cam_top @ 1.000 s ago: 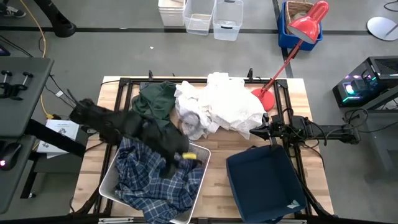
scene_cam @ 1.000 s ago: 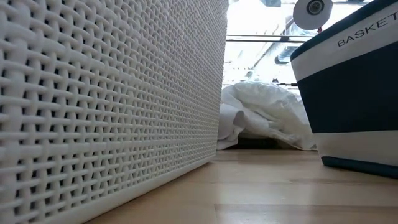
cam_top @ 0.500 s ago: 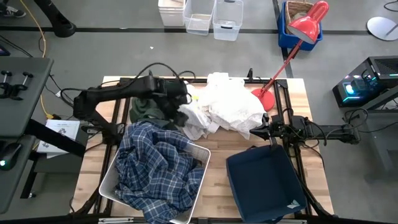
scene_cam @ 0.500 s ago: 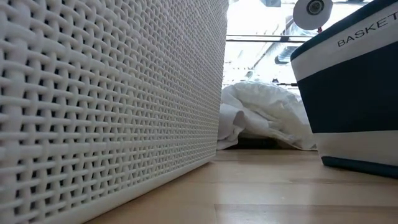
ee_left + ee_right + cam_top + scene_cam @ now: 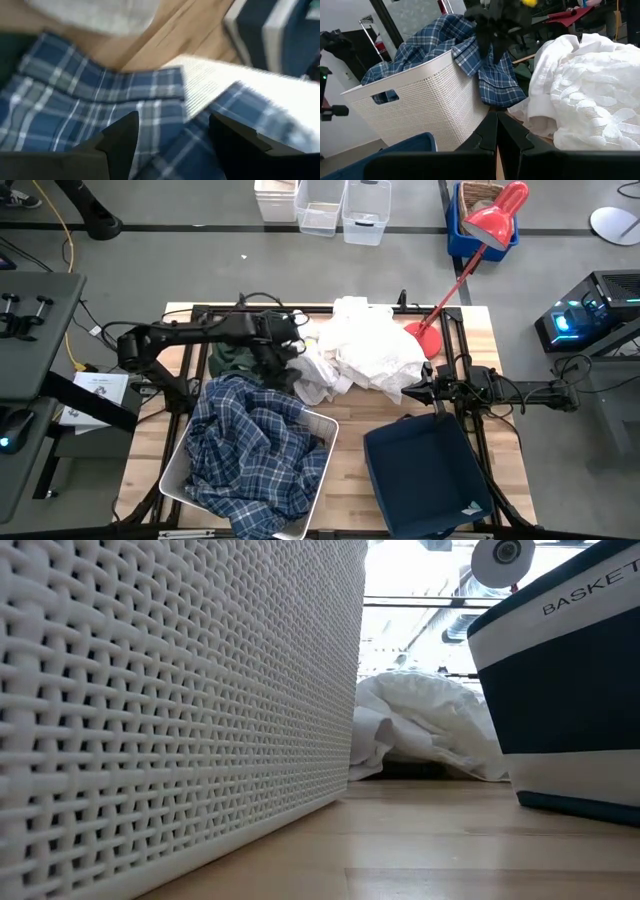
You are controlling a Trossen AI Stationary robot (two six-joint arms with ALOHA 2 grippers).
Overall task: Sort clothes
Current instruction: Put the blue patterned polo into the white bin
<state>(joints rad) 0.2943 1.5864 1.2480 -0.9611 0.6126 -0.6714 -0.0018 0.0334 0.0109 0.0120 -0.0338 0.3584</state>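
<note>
My left claw (image 5: 283, 352) hung open and empty above the plaid shirt, beside the white clothes (image 5: 365, 350). The plaid shirt (image 5: 255, 448) lay in the white bin (image 5: 172, 476). My right claw (image 5: 408, 392) rested shut. The navy bin (image 5: 560, 690) read "BASKET".

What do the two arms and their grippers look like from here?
Both arms are dark, nearly black, jointed links with black cables looping off them. The left gripper has two broad, angular black fingers. The right gripper has slim black fingers tapering to a point.
</note>
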